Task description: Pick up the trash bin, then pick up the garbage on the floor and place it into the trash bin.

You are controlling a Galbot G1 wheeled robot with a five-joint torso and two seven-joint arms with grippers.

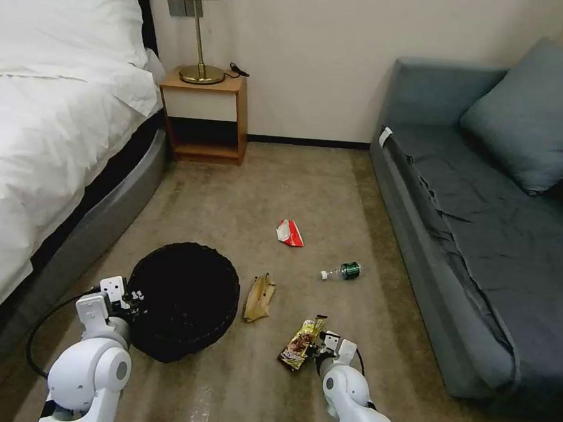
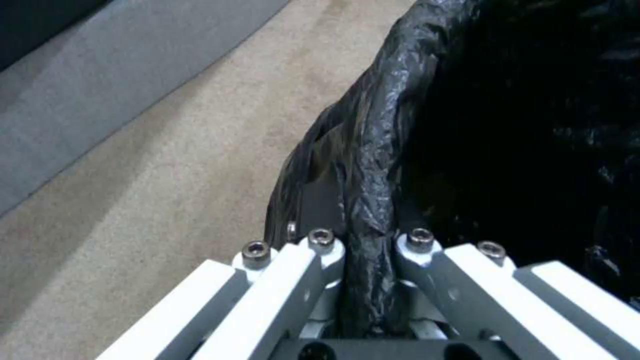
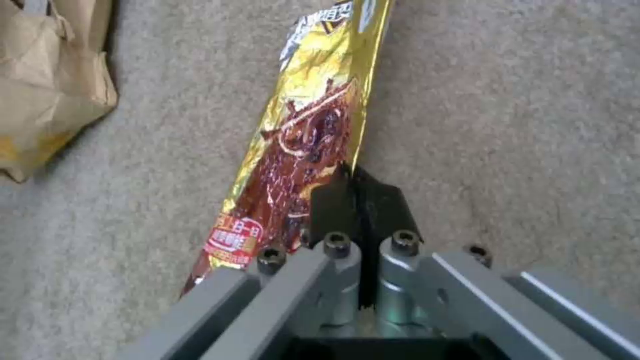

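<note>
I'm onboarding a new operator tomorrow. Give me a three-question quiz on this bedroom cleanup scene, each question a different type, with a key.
1. True or false: the left tool is shut on the bin's rim.
2. Which litter piece is the right tool shut on? A) bottle B) red wrapper C) snack wrapper D) paper bag
3. Fill in: the bottle lies on the carpet between the red wrapper and the ____.

Key:
1. True; its fingers pinch the bag-lined rim.
2. C, the snack wrapper, at its edge; the paper bag lies beside the bin.
3. Sofa.
</note>
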